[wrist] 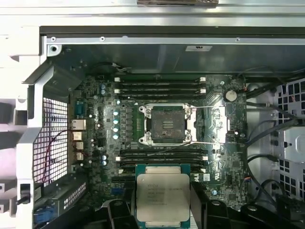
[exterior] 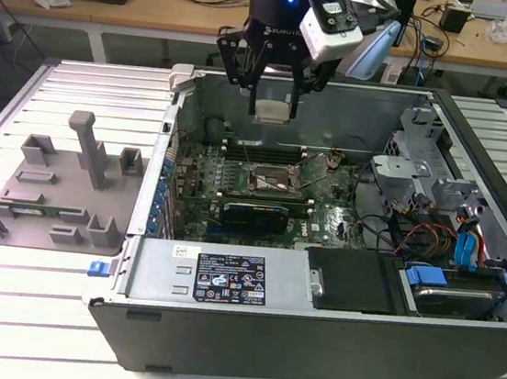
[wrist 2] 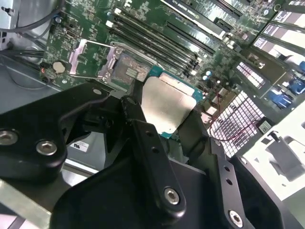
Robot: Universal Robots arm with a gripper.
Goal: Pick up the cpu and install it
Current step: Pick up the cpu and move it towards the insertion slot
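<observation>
The cpu (exterior: 274, 111) hangs in the air, pale metal top showing in both wrist views. It is clamped between the fingers of the gripper (exterior: 276, 98), which are closed in on two opposite edges of the chip and hold nothing else. In the exterior view it sits above the open computer case (exterior: 219, 315), toward the far wall and clear of everything below.

Beneath it lies the motherboard (wrist: 95, 143). The black-framed socket (wrist: 166, 125) is bare, its contact field exposed, and its metal load plate (wrist: 217, 125) is swung open to one side. In the first wrist view the chip lies offset from the socket, over the bank of memory slots (wrist: 159, 157) just beside it, so chip and socket are apart and, judging from that view, not quite lined up. A second bank of slots (wrist: 159, 86) flanks the socket's other side.

Out on the exterior view's left, a grey fixture tray (exterior: 60, 184) rests on the slatted table, well apart from the case.

As I judge it, the pick-up is done — the chip is off any surface and over the board. Seating it in the socket is not yet done.
</observation>
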